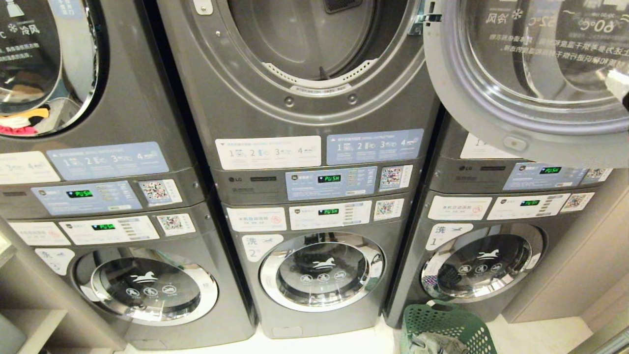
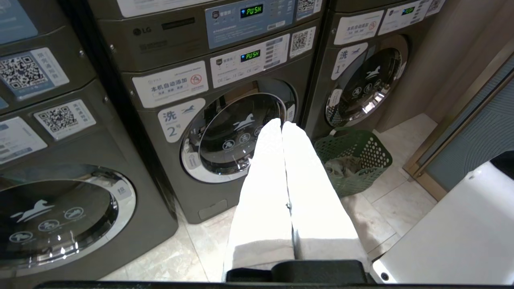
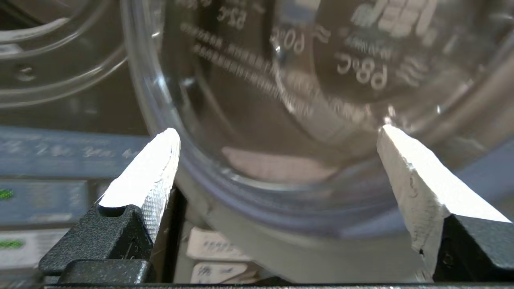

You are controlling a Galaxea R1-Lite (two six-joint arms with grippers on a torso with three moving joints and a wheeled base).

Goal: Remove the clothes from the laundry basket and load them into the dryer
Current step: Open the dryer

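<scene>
Grey clothes are lying in the green basket, which is sitting on the floor by the lower right washer. The middle dryer is standing open, its door swung right. The right pincer is gaping wide and empty, close to the door's glass. The left pincer is hanging pressed shut, gripping nothing, above the floor.

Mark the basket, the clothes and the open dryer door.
basket (image 2: 371, 150): left wrist view, lattice wall.
clothes (image 2: 341, 165): left wrist view, grey fabric inside the basket.
dryer door (image 1: 471, 123): head view, lower grey rim.
</scene>
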